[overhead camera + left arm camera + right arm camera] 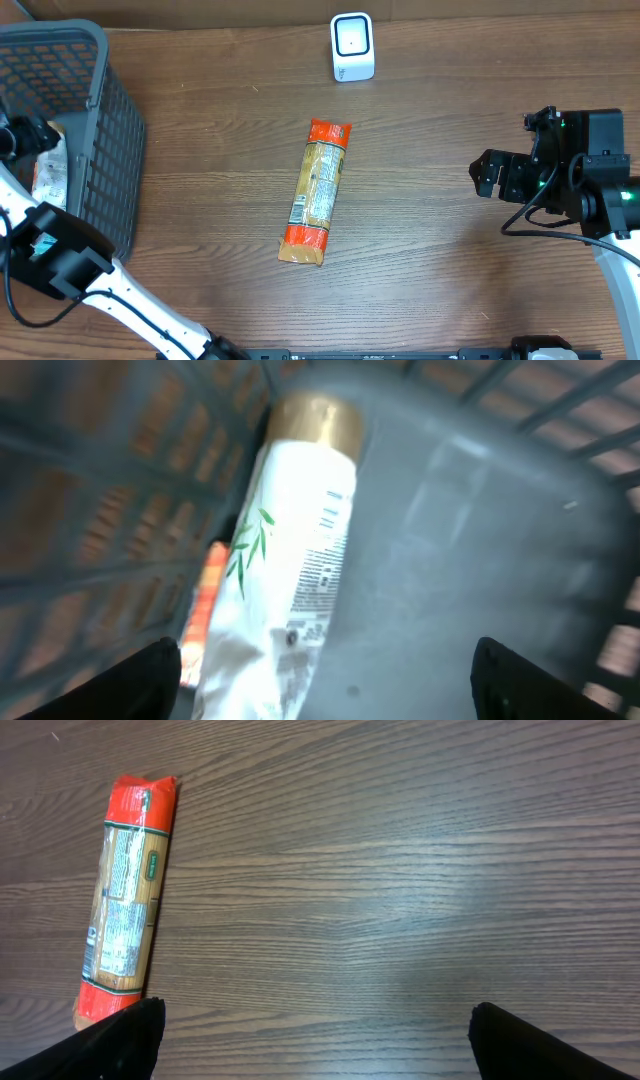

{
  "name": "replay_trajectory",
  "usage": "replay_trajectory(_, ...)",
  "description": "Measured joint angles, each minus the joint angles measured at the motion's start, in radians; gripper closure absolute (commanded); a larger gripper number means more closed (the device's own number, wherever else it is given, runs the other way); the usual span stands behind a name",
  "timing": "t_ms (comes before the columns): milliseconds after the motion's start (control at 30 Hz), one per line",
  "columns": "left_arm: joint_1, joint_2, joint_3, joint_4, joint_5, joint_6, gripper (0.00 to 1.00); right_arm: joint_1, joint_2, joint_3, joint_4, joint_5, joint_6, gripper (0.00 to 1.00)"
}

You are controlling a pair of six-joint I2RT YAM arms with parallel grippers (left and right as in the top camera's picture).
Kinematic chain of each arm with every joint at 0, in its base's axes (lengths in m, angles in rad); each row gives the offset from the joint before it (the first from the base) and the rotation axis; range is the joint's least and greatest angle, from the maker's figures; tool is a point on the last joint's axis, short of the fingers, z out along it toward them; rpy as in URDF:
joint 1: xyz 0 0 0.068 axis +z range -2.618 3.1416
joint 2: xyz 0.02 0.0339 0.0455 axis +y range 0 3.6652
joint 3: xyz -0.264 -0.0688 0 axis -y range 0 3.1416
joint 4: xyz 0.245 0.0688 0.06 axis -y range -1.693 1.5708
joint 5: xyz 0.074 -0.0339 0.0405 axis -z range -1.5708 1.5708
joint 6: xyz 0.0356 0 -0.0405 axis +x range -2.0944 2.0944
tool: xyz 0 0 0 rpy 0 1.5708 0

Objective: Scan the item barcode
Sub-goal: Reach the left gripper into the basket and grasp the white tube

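Pasta pack lies flat in the middle of the table, its long axis pointing roughly toward the scanner. Both ends of the pack are orange, with a clear window and a printed label between them. The white scanner with a dark window stands at the far edge, well apart from the pack.

A grey mesh basket sits at the far left corner. The left arm reaches into it from the near side. The left gripper hangs inside the basket with its fingers spread wide at the bottom corners of the wrist view, gripping nothing. Beneath it a white bottle with a gold cap and green leaf print lies on the basket floor beside a wall. An orange packet lies between the bottle and that wall. This view is blurred, so the print cannot be read.

The right gripper hovers over bare table at the right, well apart from the pack, with its jaws fully spread and empty. The pack shows at the left edge of the right wrist view.
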Motion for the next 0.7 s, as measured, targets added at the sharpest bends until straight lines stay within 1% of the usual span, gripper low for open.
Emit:
replay_trajectory(133, 0.001, 0.051, -0.003, 0.017, -0.023, 0.015, 0.18, 0.000, 0.000, 0.000, -0.001, 0.000, 0.001, 0.00)
replay_trajectory(200, 0.001, 0.064, -0.003, 0.019, -0.037, 0.018, 0.22, 0.000, 0.000, 0.000, 0.000, 0.000, 0.000, 0.00)
replay_trajectory(233, 0.002, 0.069, -0.003, 0.021, -0.043, 0.019, 0.28, 0.000, 0.000, 0.000, -0.001, 0.000, 0.000, 0.00)
replay_trajectory(267, 0.002, 0.072, -0.003, 0.022, -0.046, 0.022, 0.38, 0.000, 0.000, 0.000, 0.000, 0.000, 0.001, 0.00)
replay_trajectory(300, 0.002, 0.079, -0.003, 0.022, -0.050, 0.026, 0.43, 0.000, 0.000, 0.000, 0.000, 0.000, 0.001, 0.00)
replay_trajectory(333, 0.002, 0.085, -0.003, 0.021, -0.050, 0.031, 0.52, 0.000, 0.000, 0.000, 0.000, 0.000, 0.000, 0.00)
replay_trajectory(367, 0.002, 0.092, -0.003, 0.023, -0.053, 0.029, 0.56, 0.000, 0.000, 0.000, 0.000, 0.000, 0.000, 0.00)
replay_trajectory(433, 0.002, 0.104, -0.003, 0.023, -0.052, 0.037, 0.54, 0.000, 0.000, 0.000, 0.000, 0.000, 0.000, 0.00)
replay_trajectory(567, 0.002, 0.122, -0.003, 0.000, -0.045, 0.037, 0.48, 0.000, 0.000, 0.000, 0.003, 0.000, 0.001, 0.00)
replay_trajectory(600, 0.002, 0.127, -0.003, -0.003, -0.044, 0.037, 0.48, 0.000, 0.000, 0.000, 0.004, 0.000, 0.001, 0.00)
replay_trajectory(633, 0.002, 0.131, -0.003, -0.006, -0.043, 0.037, 0.51, 0.000, 0.000, 0.000, 0.004, 0.000, 0.000, 0.00)
replay_trajectory(667, 0.002, 0.135, -0.003, -0.010, -0.040, 0.035, 0.61, 0.000, 0.000, 0.000, 0.004, 0.000, 0.001, 0.00)
replay_trajectory(700, 0.002, 0.138, -0.003, -0.011, -0.040, 0.026, 0.94, 0.000, 0.000, 0.000, 0.003, 0.000, 0.000, 0.00)
